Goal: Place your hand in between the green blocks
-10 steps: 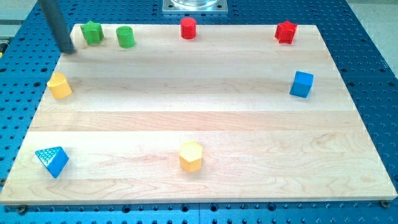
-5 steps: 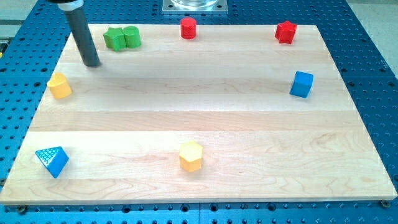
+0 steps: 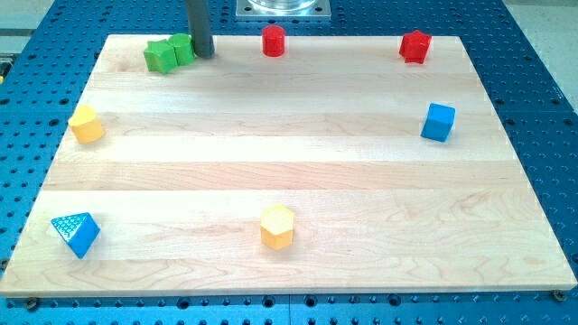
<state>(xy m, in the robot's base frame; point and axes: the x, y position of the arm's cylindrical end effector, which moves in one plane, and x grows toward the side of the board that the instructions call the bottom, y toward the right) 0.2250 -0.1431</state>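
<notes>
Two green blocks sit side by side and touching near the board's top left: a green star-like block (image 3: 159, 56) on the left and a green cylinder (image 3: 183, 49) on the right. My tip (image 3: 204, 53) is down on the board just right of the green cylinder, touching it or very close to it. The tip is not between the two green blocks; no gap shows between them.
A red cylinder (image 3: 273, 41) and a red star block (image 3: 414, 46) lie along the top edge. A blue cube (image 3: 438, 122) is at the right. A yellow block (image 3: 87, 125) is at the left, a blue triangle (image 3: 75, 233) at bottom left, and a yellow hexagon (image 3: 277, 226) at bottom centre.
My tip went from left of the green blocks to their right side. The green star was pushed against the green cylinder, and the pair then shifted slightly left.
</notes>
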